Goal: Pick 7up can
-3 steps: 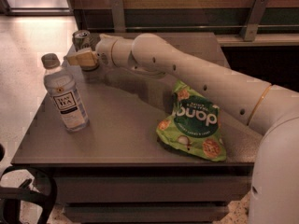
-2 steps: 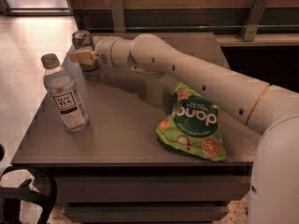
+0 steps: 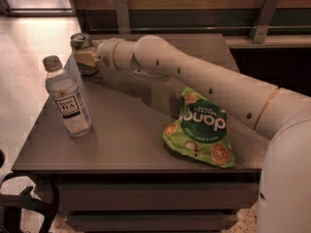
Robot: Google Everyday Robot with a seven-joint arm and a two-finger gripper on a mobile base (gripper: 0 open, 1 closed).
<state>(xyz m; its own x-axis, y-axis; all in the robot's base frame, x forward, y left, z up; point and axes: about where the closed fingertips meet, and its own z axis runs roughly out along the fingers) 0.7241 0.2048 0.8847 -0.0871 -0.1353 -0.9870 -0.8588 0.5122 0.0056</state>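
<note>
The 7up can (image 3: 80, 41) stands at the far left corner of the table (image 3: 126, 135), its silvery top with pull tab showing and most of its side hidden. My gripper (image 3: 86, 58) is right at the can, its fingers around the can's middle, with the white arm (image 3: 194, 76) stretching across the table from the right. The gripper is closing on the can.
A clear plastic tea bottle (image 3: 68, 97) with a grey cap stands near the left edge, in front of the can. A green snack bag (image 3: 201, 127) lies at the right front, under the arm. A rail and wall run behind the table.
The gripper has shifted slightly left against the can, and the can's top sits slightly further left. The bottle and bag have not moved.
</note>
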